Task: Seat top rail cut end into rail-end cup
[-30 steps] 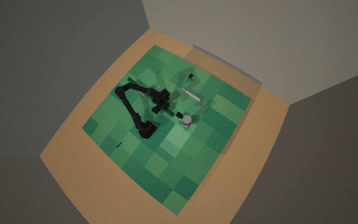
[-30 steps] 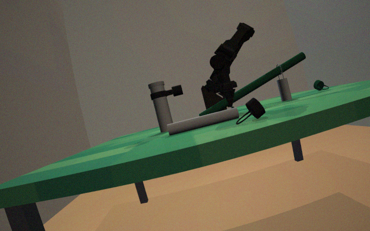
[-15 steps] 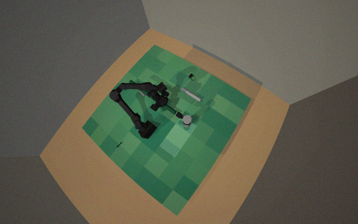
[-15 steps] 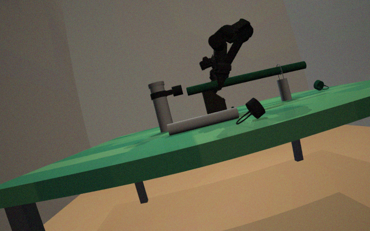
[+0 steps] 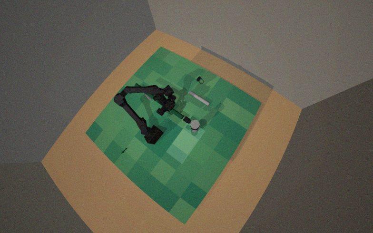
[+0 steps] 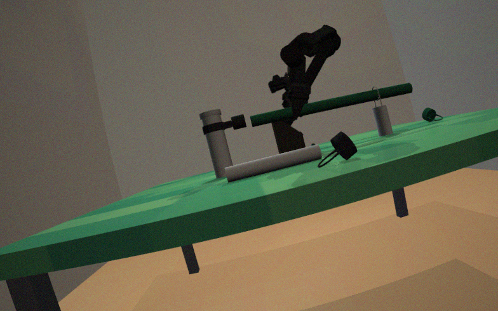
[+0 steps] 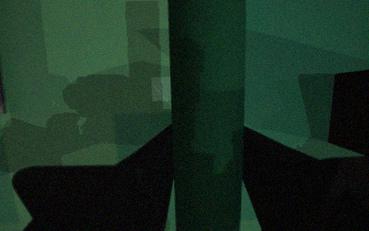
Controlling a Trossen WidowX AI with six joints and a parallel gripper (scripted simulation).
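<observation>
The green rail (image 5: 177, 112) (image 6: 341, 102) (image 7: 208, 71) is raised and slopes slightly, its far part through the wire loop cap on the short grey post (image 6: 382, 120). My gripper (image 6: 296, 112) (image 7: 202, 129) is shut on the rail, some way back from its near end. That end stands a small gap from the black rail-end cup (image 5: 186, 119) (image 6: 238, 121), at about its height. The cup hangs on the dark brace band (image 6: 214, 127), high on the big grey post (image 5: 194, 124) (image 6: 218, 153), below its cap (image 6: 210, 113). The fingertips are partly hidden behind the rail in the wrist view.
A loose grey tube (image 5: 199, 98) (image 6: 273, 163) lies on the green table (image 5: 164, 170) (image 6: 139, 223) near the big post. A black loop cap (image 5: 199, 79) (image 6: 343, 145) lies beyond its end. A green loop cap (image 6: 429, 114) lies past the short post. A small dark item (image 5: 124, 150) lies beyond the arm's base.
</observation>
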